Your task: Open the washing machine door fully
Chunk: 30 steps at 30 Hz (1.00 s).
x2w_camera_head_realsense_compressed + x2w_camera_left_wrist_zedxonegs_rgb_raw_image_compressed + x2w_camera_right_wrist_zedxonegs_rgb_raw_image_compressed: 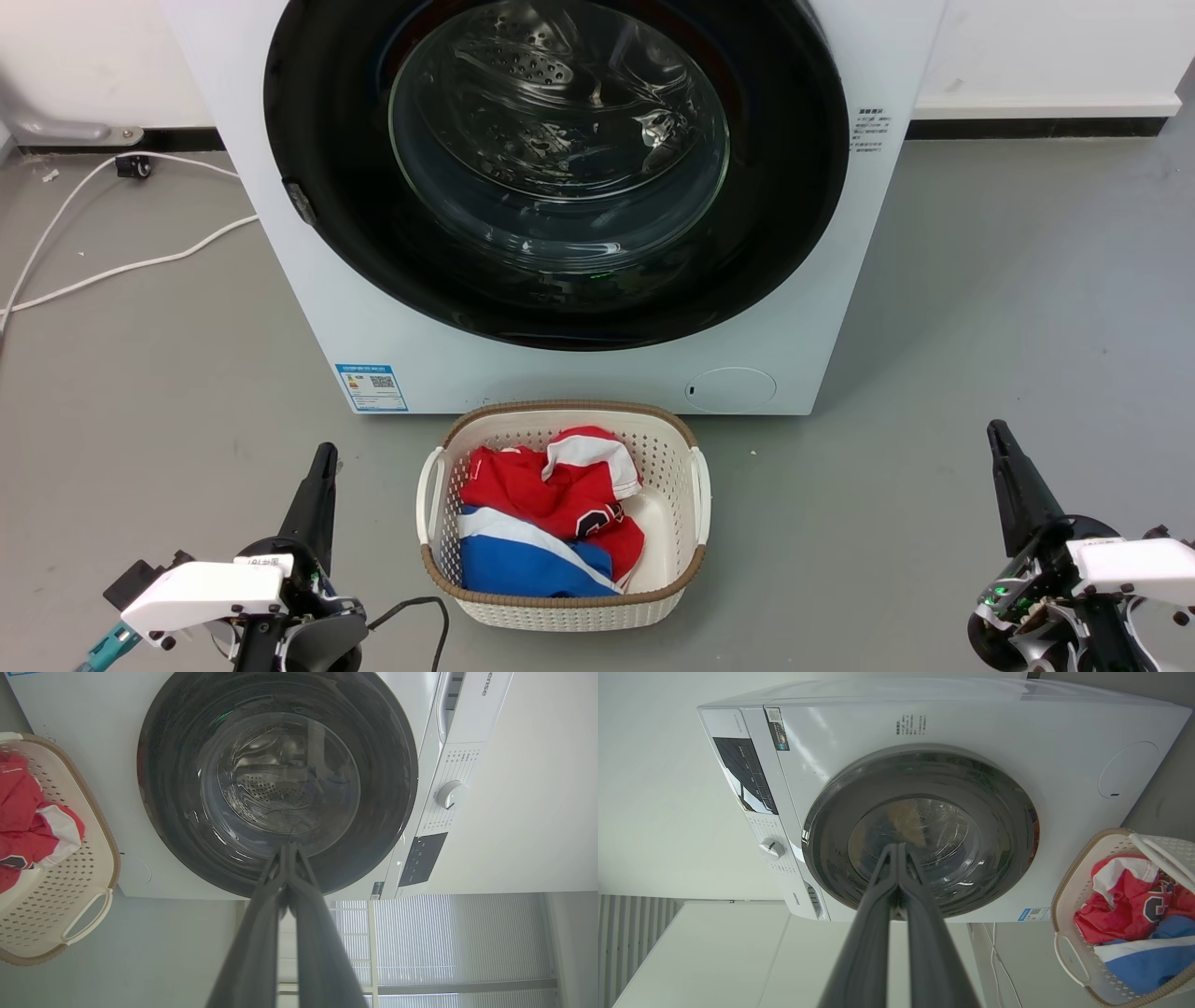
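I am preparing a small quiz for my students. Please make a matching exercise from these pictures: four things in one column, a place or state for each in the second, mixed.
1. washing machine door
2. basket
3. blue sticker
4. white cable

A. on the floor, left of the washing machine
B. shut, glossy black around clear glass
C. low on the machine's front, left corner
D. before the machine, holding red and blue clothes

Pairs: 1-B, 2-D, 3-C, 4-A
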{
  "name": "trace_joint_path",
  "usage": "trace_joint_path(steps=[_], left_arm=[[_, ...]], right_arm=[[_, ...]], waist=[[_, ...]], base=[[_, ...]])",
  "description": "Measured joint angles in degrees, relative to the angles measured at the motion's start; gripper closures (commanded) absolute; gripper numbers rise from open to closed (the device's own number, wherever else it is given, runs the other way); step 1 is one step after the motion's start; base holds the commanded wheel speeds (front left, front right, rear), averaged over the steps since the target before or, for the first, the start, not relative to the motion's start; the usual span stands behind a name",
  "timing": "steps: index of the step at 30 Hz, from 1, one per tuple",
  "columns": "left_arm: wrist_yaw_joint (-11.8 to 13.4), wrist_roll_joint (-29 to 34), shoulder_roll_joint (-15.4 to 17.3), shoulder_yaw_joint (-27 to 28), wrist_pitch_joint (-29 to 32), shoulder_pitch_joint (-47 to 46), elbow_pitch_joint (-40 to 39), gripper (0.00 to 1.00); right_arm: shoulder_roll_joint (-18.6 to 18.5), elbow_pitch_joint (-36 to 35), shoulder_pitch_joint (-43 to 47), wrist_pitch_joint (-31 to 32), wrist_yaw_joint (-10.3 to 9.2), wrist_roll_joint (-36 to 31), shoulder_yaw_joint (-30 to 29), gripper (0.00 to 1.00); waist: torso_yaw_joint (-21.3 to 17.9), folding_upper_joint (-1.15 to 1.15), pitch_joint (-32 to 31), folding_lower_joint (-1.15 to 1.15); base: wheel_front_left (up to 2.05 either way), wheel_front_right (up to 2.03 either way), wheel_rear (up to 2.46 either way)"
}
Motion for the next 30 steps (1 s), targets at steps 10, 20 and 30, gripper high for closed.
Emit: trace_joint_path(steps=[10,20,30], left_arm=[[0.0,0.0,0.0,0.0,0.0,0.0,0.0,1.0],[0.0,0.0,0.0,0.1,0.0,0.0,0.0,1.0],[0.0,0.0,0.0,0.1,0.0,0.0,0.0,1.0]], right_arm=[[0.2,0.0,0.0,0.2,0.0,-0.1,-0.2,1.0],[0.3,0.0,0.0,0.3,0.0,-0.3,-0.4,1.0],[0.4,0.1,-0.1,0.5,0.0,-0.5,-0.6,1.0]], waist=[[0.0,0.0,0.0,0.0],[0.0,0.0,0.0,0.0],[0.0,0.0,0.0,0.0]], base=[[0.0,0.0,0.0],[0.0,0.0,0.0],[0.0,0.0,0.0]])
